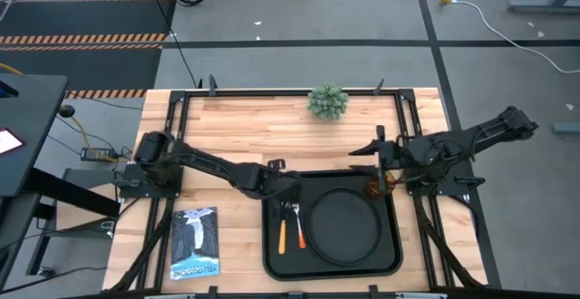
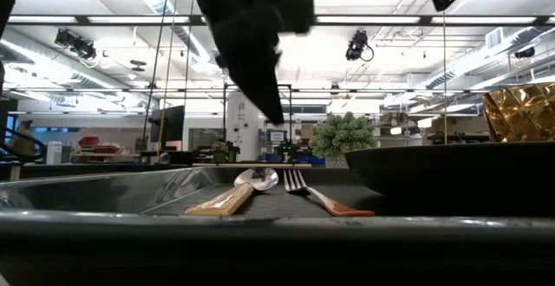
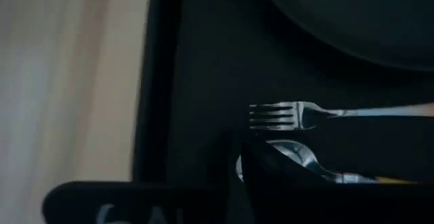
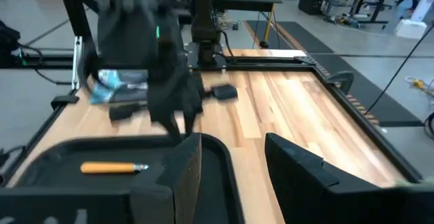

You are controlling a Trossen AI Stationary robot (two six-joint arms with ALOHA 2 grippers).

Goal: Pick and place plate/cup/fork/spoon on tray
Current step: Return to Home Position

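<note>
The black tray (image 1: 272, 254) lies at the table's near middle. On it rest the round black plate (image 1: 343, 226), the spoon (image 1: 280, 229) and the fork (image 1: 299, 222), side by side left of the plate, handles toward the near edge. The amber cup (image 1: 374, 188) stands in the tray's far right corner. My left gripper (image 1: 288, 188) hangs above the tray's far left corner, over the bowl of the spoon (image 3: 298, 157) and the tines of the fork (image 3: 285, 115). My right gripper (image 1: 370, 151) is open and empty, just beyond the tray's far right corner, near the cup.
A small green plant (image 1: 327, 101) stands at the far middle of the table. A booklet (image 1: 195, 243) lies left of the tray near the front edge. Bare wood shows between the tray and the plant.
</note>
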